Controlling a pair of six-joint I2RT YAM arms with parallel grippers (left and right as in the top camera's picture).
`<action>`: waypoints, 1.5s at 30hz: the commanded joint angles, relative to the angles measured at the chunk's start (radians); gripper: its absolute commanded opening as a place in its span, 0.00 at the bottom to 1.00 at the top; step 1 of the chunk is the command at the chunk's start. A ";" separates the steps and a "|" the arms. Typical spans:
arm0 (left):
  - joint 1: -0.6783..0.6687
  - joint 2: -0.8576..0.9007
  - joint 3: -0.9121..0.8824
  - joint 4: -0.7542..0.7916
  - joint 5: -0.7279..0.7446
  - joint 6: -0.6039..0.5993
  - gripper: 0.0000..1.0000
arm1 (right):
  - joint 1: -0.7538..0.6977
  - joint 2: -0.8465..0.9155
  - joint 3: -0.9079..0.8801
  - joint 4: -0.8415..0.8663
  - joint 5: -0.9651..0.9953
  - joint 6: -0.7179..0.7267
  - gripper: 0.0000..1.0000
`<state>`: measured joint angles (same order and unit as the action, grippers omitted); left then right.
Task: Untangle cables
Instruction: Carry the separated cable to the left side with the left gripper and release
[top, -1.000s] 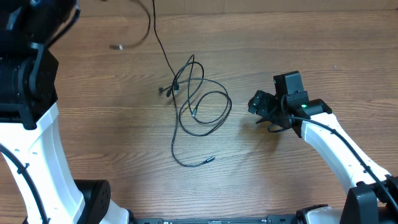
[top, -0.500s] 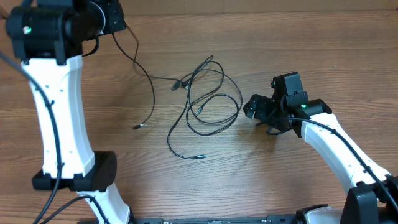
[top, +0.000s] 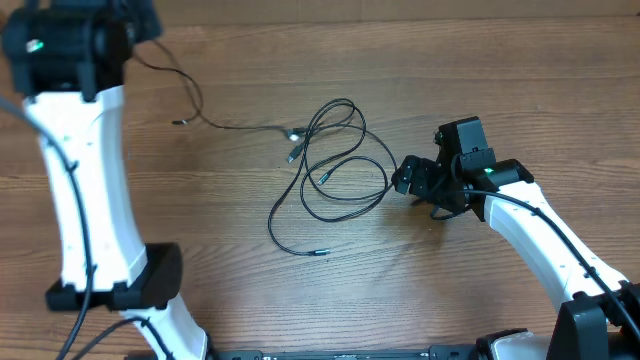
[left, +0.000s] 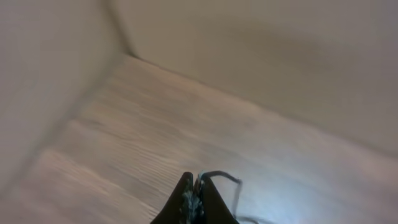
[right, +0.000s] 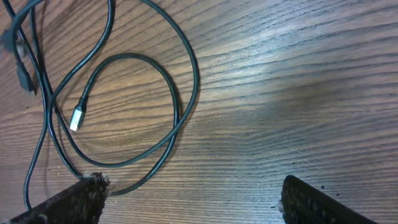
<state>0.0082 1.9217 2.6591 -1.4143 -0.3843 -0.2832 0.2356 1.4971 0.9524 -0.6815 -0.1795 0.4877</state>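
The cables lie as black loops at the table's middle, tangled near their silver plugs. One thin strand runs from there up and left to my left gripper, with a loose plug end beside it. In the left wrist view the left gripper is shut on this cable and held high. My right gripper is open and low over the table, just right of the loops. In the right wrist view its fingers straddle bare wood, and a loop lies below the left finger.
Another free plug end lies at the front of the loops. The wooden table extends around them. The left arm's white link and base stand at the left, and the right arm reaches in from the lower right.
My left gripper has brought its cable lower and farther left. The strand now stretches out and its loose plug end has slid towards the back left. The loops shifted slightly. The right arm stayed put.
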 joint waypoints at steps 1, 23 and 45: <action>0.105 -0.134 0.023 0.009 -0.155 -0.030 0.04 | 0.000 -0.004 0.003 0.002 -0.005 -0.018 0.88; 0.443 0.012 -0.064 -0.014 0.248 -0.117 0.04 | 0.000 -0.004 0.003 -0.017 -0.005 -0.018 0.87; 0.454 0.068 -0.067 0.024 0.190 -0.079 0.04 | 0.000 -0.004 0.003 -0.032 -0.005 -0.018 0.86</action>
<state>0.4526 1.9648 2.5958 -1.3960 -0.1696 -0.3851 0.2356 1.4971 0.9524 -0.7132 -0.1795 0.4740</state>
